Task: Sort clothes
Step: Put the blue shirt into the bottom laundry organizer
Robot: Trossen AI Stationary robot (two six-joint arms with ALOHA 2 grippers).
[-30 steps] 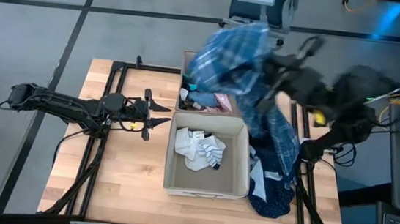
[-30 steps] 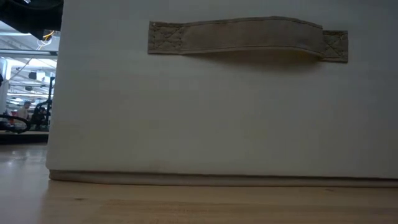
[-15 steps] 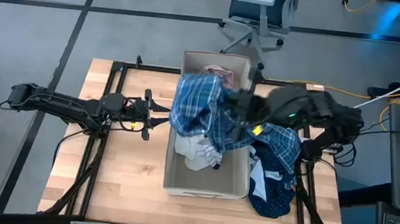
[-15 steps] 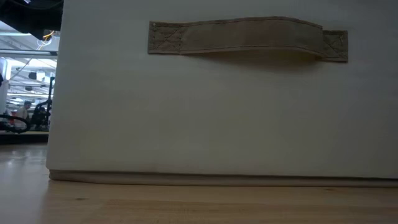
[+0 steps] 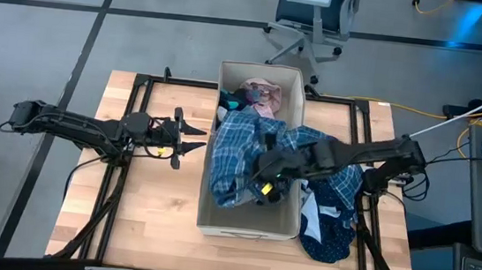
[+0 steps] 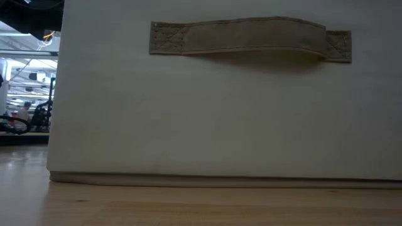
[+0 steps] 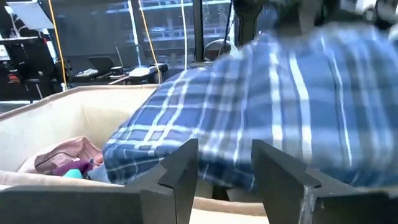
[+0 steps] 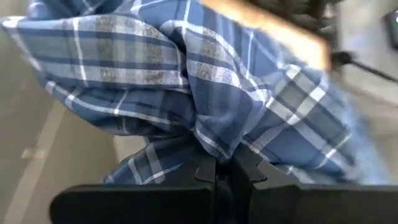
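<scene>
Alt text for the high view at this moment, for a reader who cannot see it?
From above, the right gripper, shut on the blue-white plaid shirt, lowers it into the near beige bin at the middle of the wooden table. The left gripper waits open beside the bins, a pink shirt lies in the far bin, and a navy dotted garment is piled to the right.

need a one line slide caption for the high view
Right gripper lowers the blue-white plaid shirt into the near beige bin while the open left gripper waits beside it.
</scene>
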